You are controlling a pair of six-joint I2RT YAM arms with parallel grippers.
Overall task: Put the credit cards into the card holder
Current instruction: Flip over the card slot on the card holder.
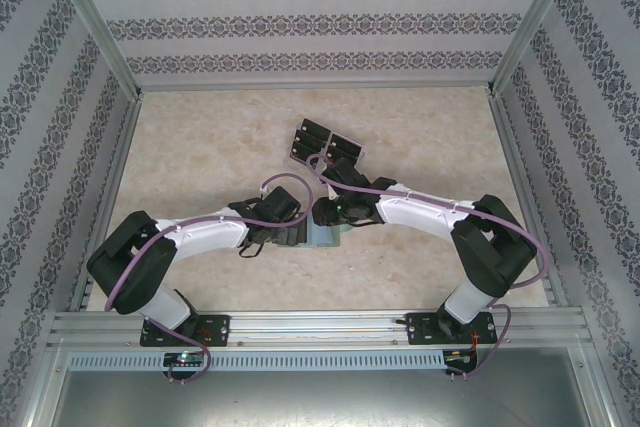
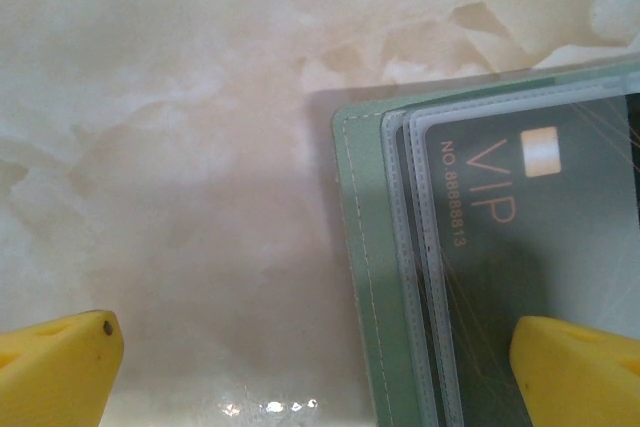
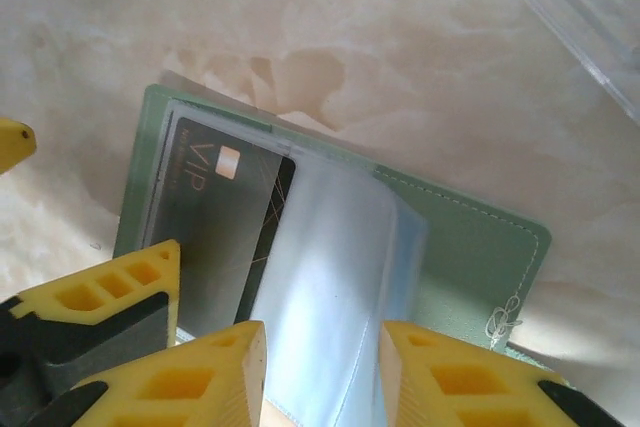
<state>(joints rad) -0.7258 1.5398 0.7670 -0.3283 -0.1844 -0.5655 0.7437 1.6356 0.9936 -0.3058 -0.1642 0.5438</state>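
The grey-green card holder [image 1: 326, 237] lies open on the table between both arms. Its clear sleeves are fanned out. A black VIP credit card [image 2: 520, 217] sits inside a sleeve on the holder's left half [image 3: 215, 217]. My left gripper [image 2: 320, 372] is wide open and low over the holder's left edge [image 2: 358, 247]. One of its fingers [image 2: 580, 367] rests over the sleeved card. My right gripper [image 3: 322, 372] hovers with jaws partly apart, a raised clear sleeve leaf [image 3: 330, 277] in the gap, not pinched. More black credit cards [image 1: 326, 143] lie farther back.
A clear plastic tray [image 3: 585, 17] stands beyond the holder. The left gripper's yellow finger [image 3: 110, 292] sits close beside my right fingers. Patterned walls and metal rails [image 1: 320, 325] enclose the marble-look table [image 1: 200, 147].
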